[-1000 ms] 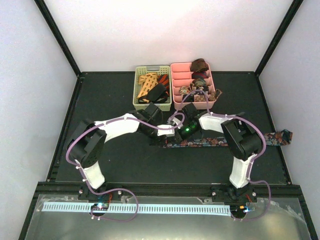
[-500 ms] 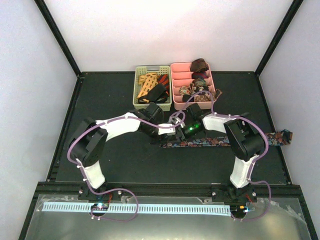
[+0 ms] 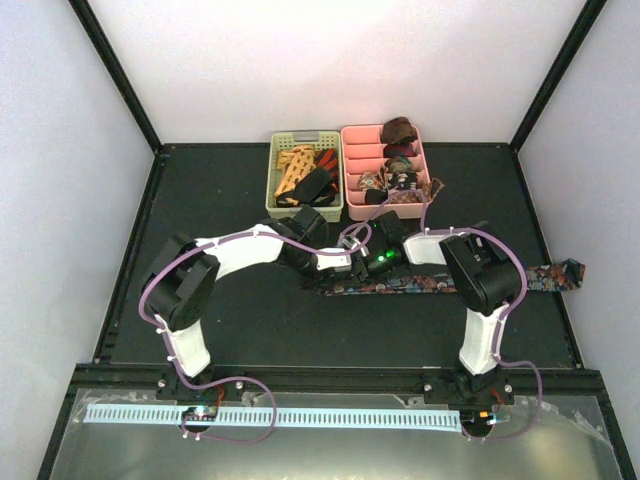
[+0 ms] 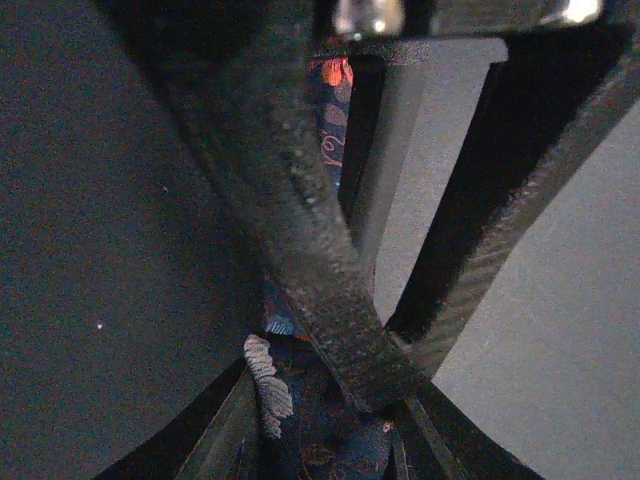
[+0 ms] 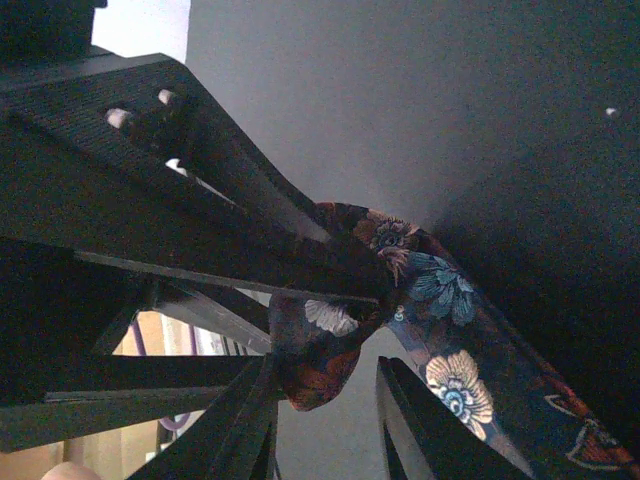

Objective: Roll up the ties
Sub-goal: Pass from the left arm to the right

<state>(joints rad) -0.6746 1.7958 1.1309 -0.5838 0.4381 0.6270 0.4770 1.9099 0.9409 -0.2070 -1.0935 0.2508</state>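
**Two end effectors crowd one tie end**

The navy floral tie (image 3: 400, 286) lies flat on the tabletop, running from the centre out toward 3 o'clock. At its 9 o'clock end the left end effector (image 4: 320, 440) pinches the fabric. The right end effector (image 5: 325, 400) straddles the folded tip, fingers spread. Packed this close, the fingers could collide, or the first fold could slip free and uncurl.

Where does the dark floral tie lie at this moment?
In the top view, the floral tie lies stretched out across the right half of the black table, on the near side of the pink tray. Its right end reaches the table's right edge.
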